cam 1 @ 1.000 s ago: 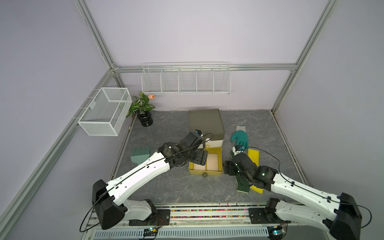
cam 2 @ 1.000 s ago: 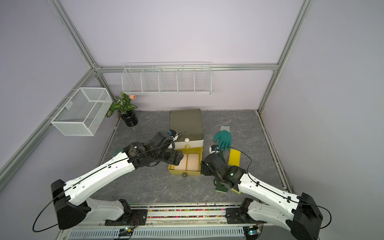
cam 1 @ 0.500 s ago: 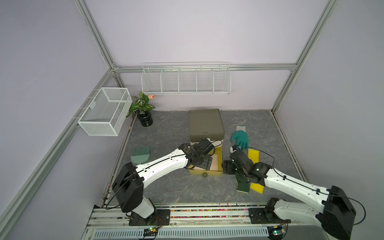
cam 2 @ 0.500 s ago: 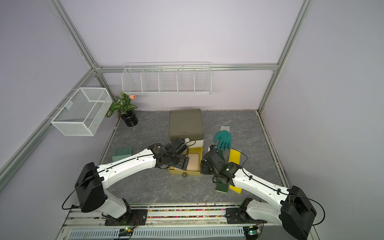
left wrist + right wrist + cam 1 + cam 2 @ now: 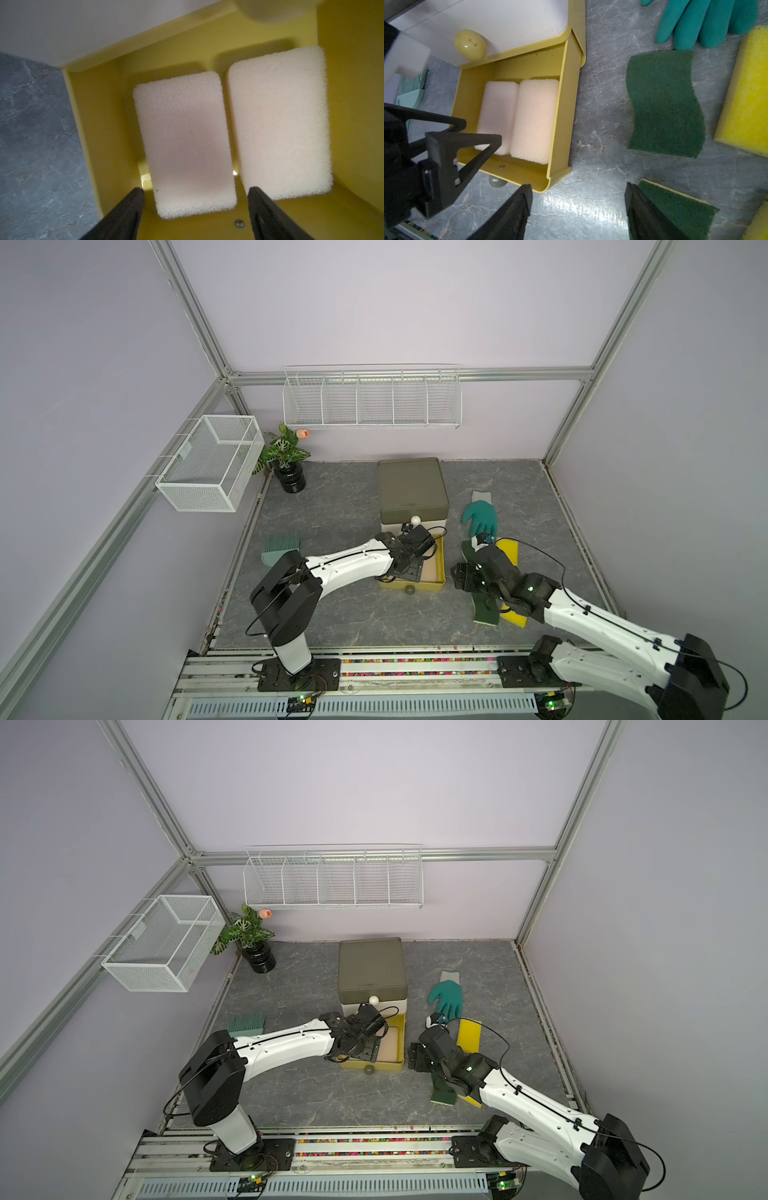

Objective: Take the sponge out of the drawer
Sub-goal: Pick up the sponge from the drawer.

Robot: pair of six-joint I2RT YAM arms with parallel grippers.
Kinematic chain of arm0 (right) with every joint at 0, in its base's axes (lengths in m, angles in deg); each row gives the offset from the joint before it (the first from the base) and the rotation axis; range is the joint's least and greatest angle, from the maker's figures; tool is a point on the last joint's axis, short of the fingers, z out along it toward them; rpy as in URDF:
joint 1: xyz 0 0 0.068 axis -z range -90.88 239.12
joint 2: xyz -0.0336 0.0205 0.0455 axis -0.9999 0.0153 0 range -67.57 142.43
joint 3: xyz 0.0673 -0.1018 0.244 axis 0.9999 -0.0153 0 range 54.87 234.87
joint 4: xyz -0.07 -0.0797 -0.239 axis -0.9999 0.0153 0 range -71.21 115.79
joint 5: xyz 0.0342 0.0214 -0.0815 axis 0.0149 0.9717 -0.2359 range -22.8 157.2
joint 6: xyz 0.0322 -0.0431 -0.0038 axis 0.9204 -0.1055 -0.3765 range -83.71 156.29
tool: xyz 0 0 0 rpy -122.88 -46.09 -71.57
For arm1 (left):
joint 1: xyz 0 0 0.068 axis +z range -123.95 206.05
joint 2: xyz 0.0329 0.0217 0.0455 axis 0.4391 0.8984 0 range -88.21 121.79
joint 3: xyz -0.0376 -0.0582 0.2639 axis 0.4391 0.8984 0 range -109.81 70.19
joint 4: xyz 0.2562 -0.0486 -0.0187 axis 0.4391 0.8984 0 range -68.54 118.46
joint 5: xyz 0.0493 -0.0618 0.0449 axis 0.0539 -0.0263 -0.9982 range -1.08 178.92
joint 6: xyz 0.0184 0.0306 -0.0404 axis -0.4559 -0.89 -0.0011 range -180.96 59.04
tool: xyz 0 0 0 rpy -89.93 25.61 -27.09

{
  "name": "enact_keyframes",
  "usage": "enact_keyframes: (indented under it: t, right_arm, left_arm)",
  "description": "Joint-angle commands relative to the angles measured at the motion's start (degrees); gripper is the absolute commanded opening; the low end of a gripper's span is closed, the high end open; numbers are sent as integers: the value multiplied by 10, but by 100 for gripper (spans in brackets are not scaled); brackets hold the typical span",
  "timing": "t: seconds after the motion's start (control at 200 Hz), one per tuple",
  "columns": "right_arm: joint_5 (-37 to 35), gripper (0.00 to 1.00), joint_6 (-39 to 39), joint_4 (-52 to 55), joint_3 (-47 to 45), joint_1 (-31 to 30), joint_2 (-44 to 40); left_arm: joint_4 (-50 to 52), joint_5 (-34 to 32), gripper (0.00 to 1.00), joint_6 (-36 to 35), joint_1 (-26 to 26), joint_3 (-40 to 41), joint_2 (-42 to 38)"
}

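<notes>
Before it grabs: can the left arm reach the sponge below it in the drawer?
Probably yes: the drawer is open, the sponge uncovered, the left gripper right over it, jaws spread.

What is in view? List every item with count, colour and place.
drawer: 1, yellow, open
pale sponges: 2, cream-pink, in drawer
drawer box: 1, olive-topped, centre of table
glove: 1, teal, right of box
scouring pads: 2, dark green, right of drawer
yellow sponge: at least 1, beside pads
brush: 1, green, table left
plant: 1, green, back-left corner
wire baskets: 2, white, wall-mounted
left fingers: 2, black, open astride one pale sponge
right fingers: 2, black, open beside drawer
</notes>
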Motion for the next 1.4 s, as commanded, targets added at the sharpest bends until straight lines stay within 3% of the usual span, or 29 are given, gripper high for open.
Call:
enact_keyframes:
  t: [0.0, 0.445, 0.795, 0.955, 1.155, 1.395]
  right_arm:
    - [-11, 76, 3, -2, -17, 7, -25]
    - [-24, 75, 9, -3, -75, 21, -138]
    - [-10, 75, 5, -9, -67, 24, -120]
    - [-11, 75, 4, -10, -63, 24, -115]
    - [-13, 75, 3, -11, -65, 23, -114]
    - [-14, 75, 0, -14, -61, 23, -110]
  left_arm:
    - [-7, -25, 82, 24, -3, -15, 23]
    - [-40, -13, 82, 68, -3, -7, 64]
    - [-47, -23, 82, 78, -2, 10, 58]
    - [-48, -10, 65, 72, 3, 11, 67]
    - [-30, -18, 50, 64, 3, 1, 33]
    - [6, -22, 47, 48, 4, -25, -10]
